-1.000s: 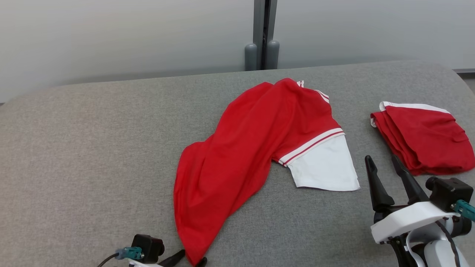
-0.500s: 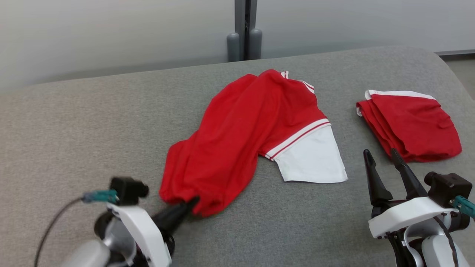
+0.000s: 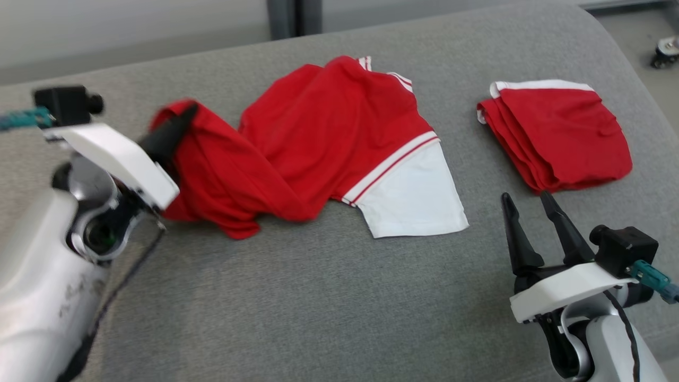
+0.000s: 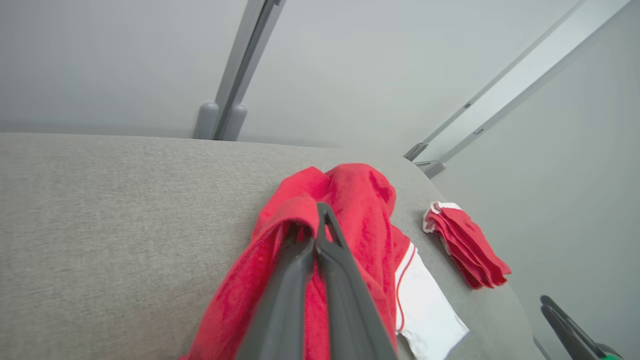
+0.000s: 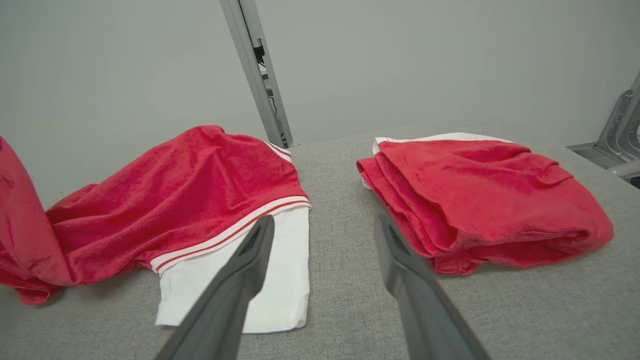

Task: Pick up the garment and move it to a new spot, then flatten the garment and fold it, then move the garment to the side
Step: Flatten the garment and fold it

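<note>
A red garment (image 3: 318, 122) with a white sleeve (image 3: 414, 196) lies crumpled across the middle of the head view, on a grey fabric-covered tabletop (image 3: 318, 297). The sleeve lies flat at centre right, joined to the red cloth by a band of red and white stripes. The garment's left end is lifted off the surface at the upper left of the frame, with the cloth sagging from there to a bunched fold.

My left end effector (image 3: 183, 114) holds that raised end, its two dark fingers pressed together on the red cloth. In the left wrist view the fingers (image 4: 330, 250) rise closed from the bottom edge, and the garment (image 4: 360, 200) drapes over and around their tips.

My right end effector (image 3: 524, 196) sits at the lower right of the head view with its fingers apart, holding nothing and touching nothing. In the right wrist view its open fingers (image 5: 240, 270) frame the gap between the white sleeve (image 5: 260, 280) on the left and a folded red garment (image 5: 475, 195) on the right.

That folded red garment (image 3: 557, 132) lies at the upper right of the head view, apart from the first. A grey post (image 3: 294, 16) stands behind the tabletop at the top edge.
</note>
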